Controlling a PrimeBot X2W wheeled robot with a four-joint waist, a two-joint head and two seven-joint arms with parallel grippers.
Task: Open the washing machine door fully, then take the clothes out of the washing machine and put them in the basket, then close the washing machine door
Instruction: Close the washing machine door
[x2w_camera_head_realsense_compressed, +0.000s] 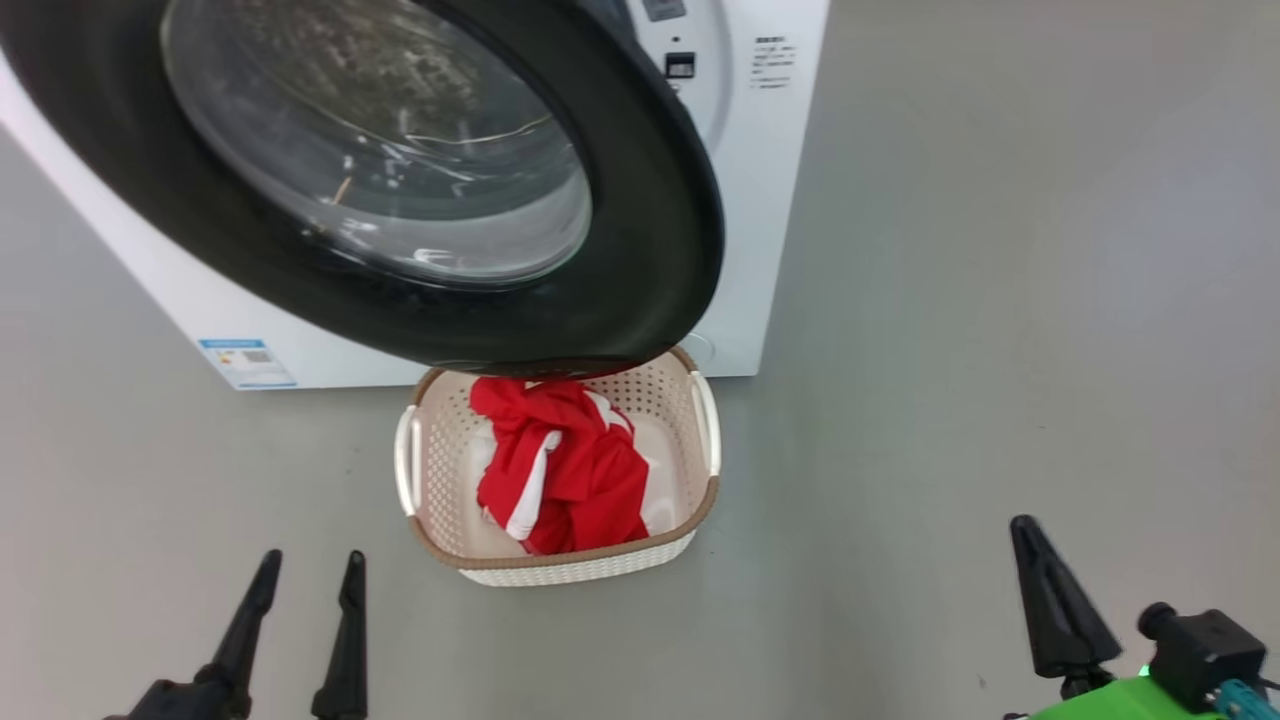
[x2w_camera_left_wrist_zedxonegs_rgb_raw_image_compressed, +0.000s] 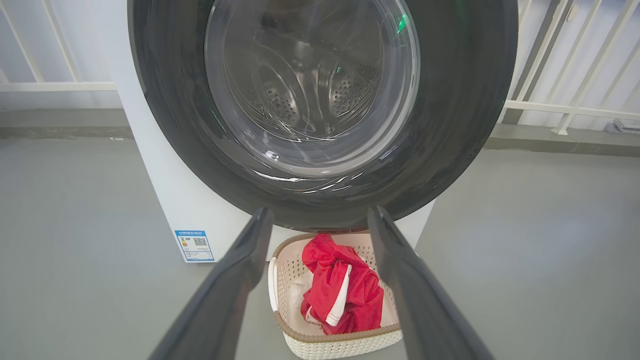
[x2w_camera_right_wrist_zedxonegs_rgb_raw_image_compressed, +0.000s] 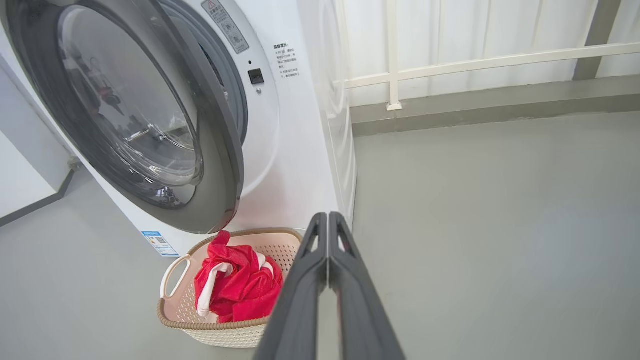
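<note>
One wide-spread left tool (x2w_camera_head_realsense_compressed: 312, 560) and one tightly closed, empty right tool (x2w_camera_right_wrist_zedxonegs_rgb_raw_image_compressed: 327, 217) above grey floor (x2w_camera_head_realsense_compressed: 1000, 300), white railing (x2w_camera_right_wrist_zedxonegs_rgb_raw_image_compressed: 475, 62) beyond.

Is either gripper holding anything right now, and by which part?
Nothing is held. The left gripper stands open and empty; the right gripper is shut on nothing. The clothes lie in the basket.

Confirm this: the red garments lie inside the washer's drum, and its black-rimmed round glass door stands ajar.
Wrong: the red garments with white trim lie in the cream perforated basket instead, per the head view. The round glass door stands ajar.
</note>
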